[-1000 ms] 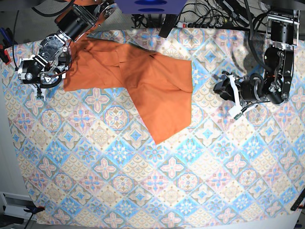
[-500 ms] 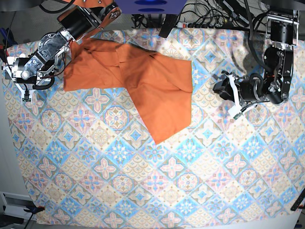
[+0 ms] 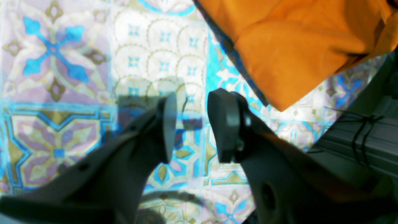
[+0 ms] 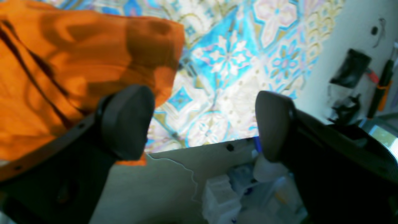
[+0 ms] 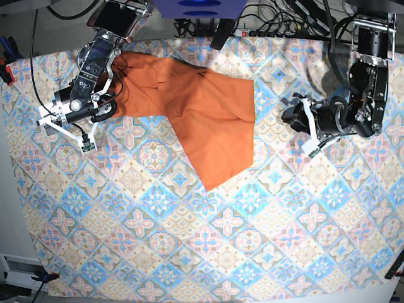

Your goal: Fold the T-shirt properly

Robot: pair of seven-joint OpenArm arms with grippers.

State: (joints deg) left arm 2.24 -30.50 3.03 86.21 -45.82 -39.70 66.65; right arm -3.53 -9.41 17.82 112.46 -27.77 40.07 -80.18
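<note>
The burnt-orange T-shirt (image 5: 202,104) lies rumpled on the far half of the table, one corner reaching toward the middle. My right gripper (image 5: 65,132) hangs over the tablecloth just off the shirt's left edge. In the right wrist view it (image 4: 200,124) stands wide open with nothing between the fingers, and the T-shirt (image 4: 71,65) fills the left side. My left gripper (image 5: 303,129) hovers to the right of the shirt, apart from it. Up close, the left gripper (image 3: 192,124) shows a narrow empty gap, with a T-shirt (image 3: 295,43) corner beyond its fingertips.
A blue-and-beige patterned tablecloth (image 5: 208,240) covers the table. Cables and a power strip (image 5: 278,28) run along the far edge. Past the table's left edge, boxes and clutter (image 4: 236,193) sit on the floor.
My right arm has swung in from the table's left edge, down and right, to the shirt's left side, still open. The left arm and the shirt have not moved.
</note>
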